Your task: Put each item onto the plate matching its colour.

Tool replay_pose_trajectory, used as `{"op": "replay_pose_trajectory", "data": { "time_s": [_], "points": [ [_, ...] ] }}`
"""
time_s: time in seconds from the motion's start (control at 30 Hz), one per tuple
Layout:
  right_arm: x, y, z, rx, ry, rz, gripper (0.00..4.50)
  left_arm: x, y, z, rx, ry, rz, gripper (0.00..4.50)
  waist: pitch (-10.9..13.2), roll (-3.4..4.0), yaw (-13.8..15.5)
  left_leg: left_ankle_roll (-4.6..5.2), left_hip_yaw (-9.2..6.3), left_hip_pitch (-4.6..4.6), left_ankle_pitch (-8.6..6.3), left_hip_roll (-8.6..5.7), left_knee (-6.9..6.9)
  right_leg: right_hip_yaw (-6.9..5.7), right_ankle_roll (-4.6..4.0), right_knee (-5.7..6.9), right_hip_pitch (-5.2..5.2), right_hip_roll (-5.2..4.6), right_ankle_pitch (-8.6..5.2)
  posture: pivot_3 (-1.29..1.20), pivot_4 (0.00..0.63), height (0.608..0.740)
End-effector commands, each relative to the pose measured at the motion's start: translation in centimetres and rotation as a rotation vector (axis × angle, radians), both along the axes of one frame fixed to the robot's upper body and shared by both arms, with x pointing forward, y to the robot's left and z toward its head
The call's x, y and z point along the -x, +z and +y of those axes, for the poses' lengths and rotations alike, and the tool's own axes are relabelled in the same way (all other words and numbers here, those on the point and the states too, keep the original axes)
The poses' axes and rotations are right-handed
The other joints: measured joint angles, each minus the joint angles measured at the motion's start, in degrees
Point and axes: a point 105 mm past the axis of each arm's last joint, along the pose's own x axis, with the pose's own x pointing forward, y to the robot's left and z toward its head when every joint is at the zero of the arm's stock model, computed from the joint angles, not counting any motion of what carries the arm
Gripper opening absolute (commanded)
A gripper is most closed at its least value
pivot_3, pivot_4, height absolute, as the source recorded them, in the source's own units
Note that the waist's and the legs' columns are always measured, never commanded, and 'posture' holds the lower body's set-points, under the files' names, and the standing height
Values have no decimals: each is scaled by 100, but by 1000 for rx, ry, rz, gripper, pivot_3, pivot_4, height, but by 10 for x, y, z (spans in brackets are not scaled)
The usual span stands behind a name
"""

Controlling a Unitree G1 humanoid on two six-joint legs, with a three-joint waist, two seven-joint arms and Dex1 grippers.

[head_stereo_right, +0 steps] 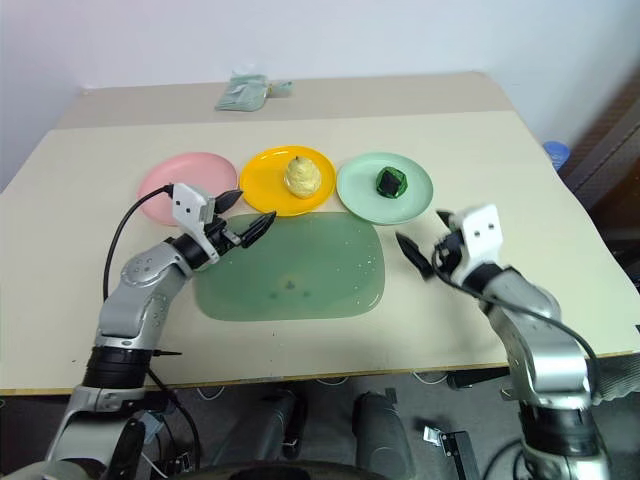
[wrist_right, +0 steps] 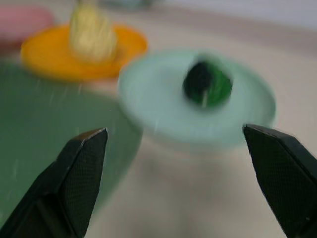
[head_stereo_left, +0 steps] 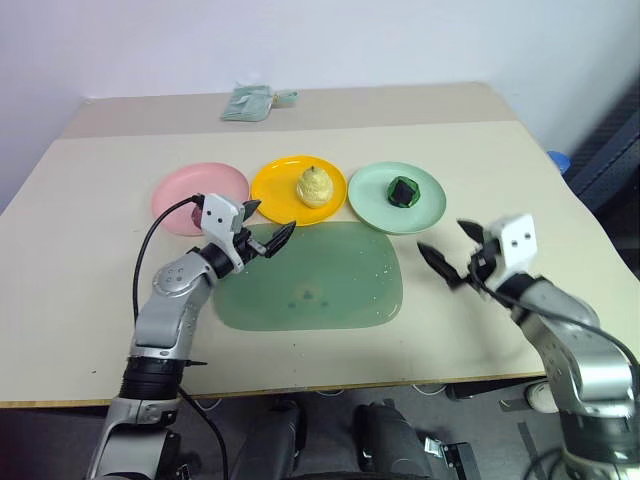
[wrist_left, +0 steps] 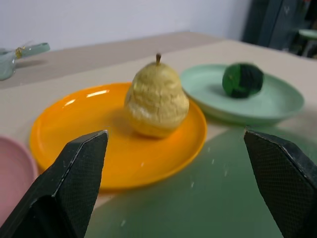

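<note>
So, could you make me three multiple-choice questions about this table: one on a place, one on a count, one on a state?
1. The pear lies on:
A. the pink plate
B. the orange plate
C. the green plate

2. How many plates are there?
A. four
B. two
C. three

3. The left gripper and right gripper are:
A. both open and empty
B. both shut
C. left shut on the pear, right open

Answers:
1. B: the pear sits upright in the middle of the orange plate.
2. C: pink, orange and green plates stand in one row.
3. A: the fingers of both are spread wide with nothing between them.
</note>
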Motion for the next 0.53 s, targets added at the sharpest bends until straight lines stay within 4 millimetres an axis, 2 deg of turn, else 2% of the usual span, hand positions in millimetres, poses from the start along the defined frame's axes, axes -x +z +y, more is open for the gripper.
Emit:
{"op": "replay_pose_trajectory", "data": {
  "time_s": [0.03,0.27,0.53],
  "points": [
    [20,21,-12,4,16,-76,4445,15,15,5,-11,-48,-56,4500,0,0,-3,0,0,0,0,1,0,0,0,0,0,-1,0,0,150,740],
    [39,21,-33,15,-31,-72,4445,44,14,20,-63,-93,-44,4500,0,1,10,0,0,1,-1,7,-1,0,-12,-10,5,0,-8,0,150,740],
    [47,24,-43,16,-50,-70,4445,69,7,18,-78,-169,33,4500,0,2,24,1,-1,1,-3,8,1,0,-21,-20,13,-2,-14,0,150,740]
  ]
}}
